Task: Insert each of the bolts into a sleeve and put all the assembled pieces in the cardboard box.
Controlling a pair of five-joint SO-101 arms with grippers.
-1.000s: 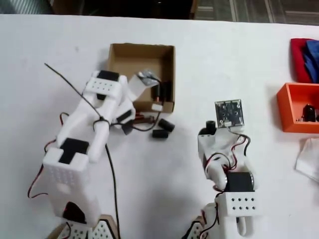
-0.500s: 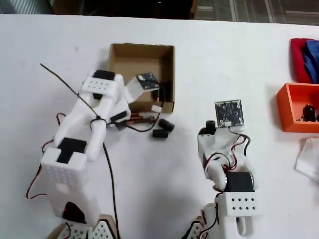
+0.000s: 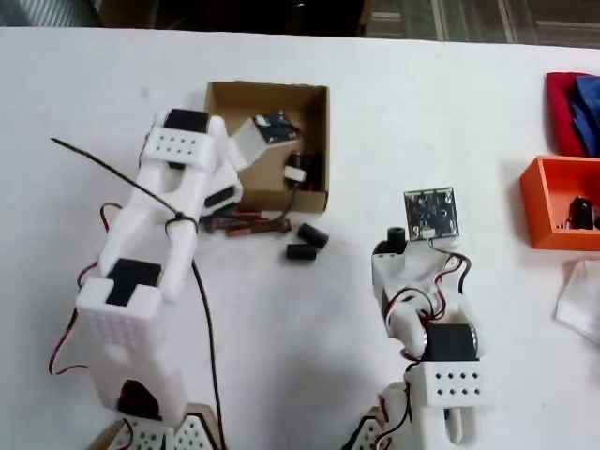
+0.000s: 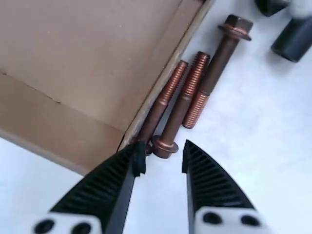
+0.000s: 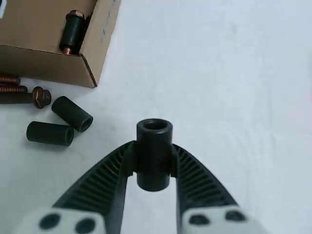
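The right gripper (image 5: 153, 147) is pinching a black sleeve (image 5: 154, 158) upright between its jaws, the bore facing up, and is holding it over the white table (image 5: 229, 68), well apart from the cardboard box (image 5: 53, 63). The left gripper (image 4: 162, 150) is keeping its jaws partly apart with nothing gripped, and the flanged head of one of three copper bolts (image 4: 185, 100) is showing between the tips. These bolts are lying side by side on the table just outside the box, the closest one running along its outer wall. Two loose sleeves (image 5: 72, 113) are lying near one bolt's head, while an assembled piece (image 5: 71, 30) is resting inside the box against a wall
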